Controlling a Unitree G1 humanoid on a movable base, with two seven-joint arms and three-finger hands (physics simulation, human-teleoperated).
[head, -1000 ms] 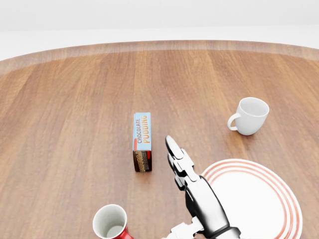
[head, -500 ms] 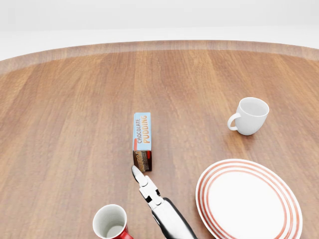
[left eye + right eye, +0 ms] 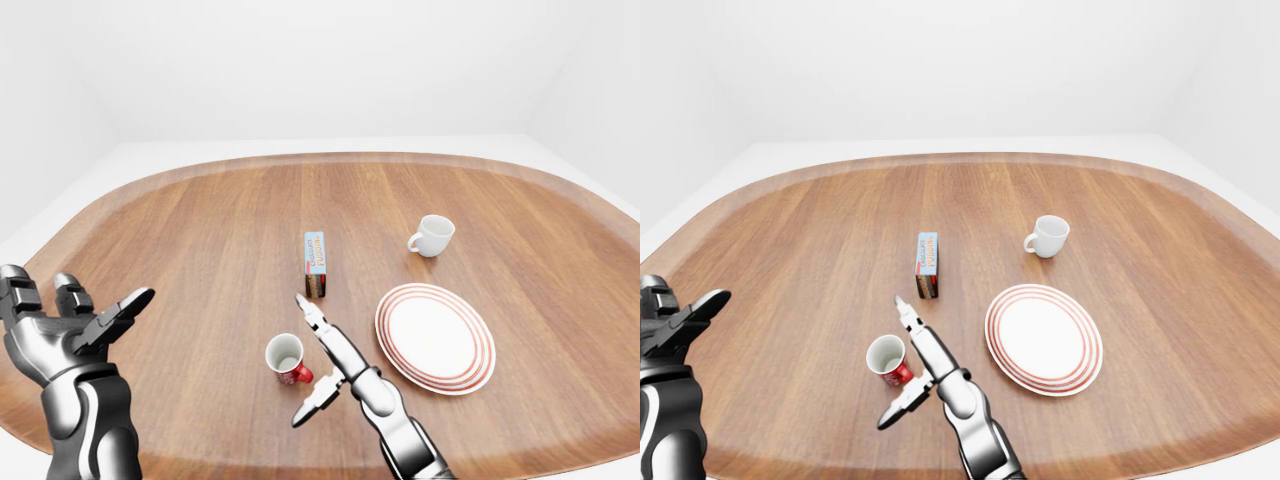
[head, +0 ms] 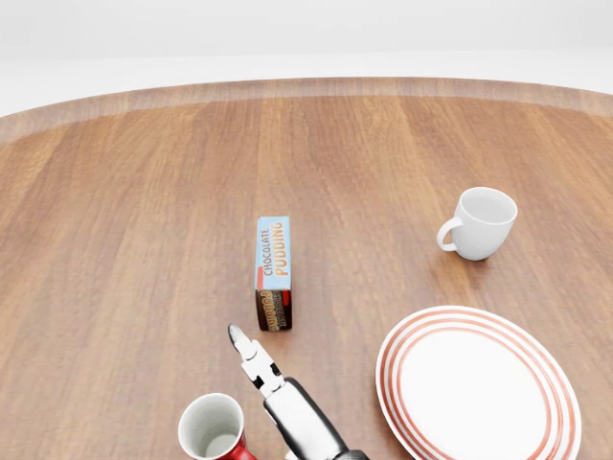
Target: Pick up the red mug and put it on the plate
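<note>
The chocolate pudding box (image 4: 273,271) stands on the wood just above my right hand (image 3: 325,362) in the head view, its printed face up and one short end toward me. A white mug (image 4: 478,223) sits upright well off to the upper right, handle pointing left, apart from everything else. The plate (image 4: 479,383), white with red rings, lies flat at the lower right, between the white mug and the table's near edge.

The red mug (image 3: 287,359) stands upright with its white inside showing, just to the left of my right hand and left of the plate. My right fingers (image 4: 249,356) are spread: the long ones stretch up toward the pudding box, the thumb drops away below, and the mug's handle lies in the gap, though I cannot tell whether I touch it. Nothing lies between mug and plate but my own forearm.

My left hand (image 3: 60,325) hangs at the far left of the left-eye view, fingers apart, holding nothing.

The table (image 3: 200,230) is a broad oval of reddish-brown planks with a paler rim. Around it are a pale floor and plain white walls.
</note>
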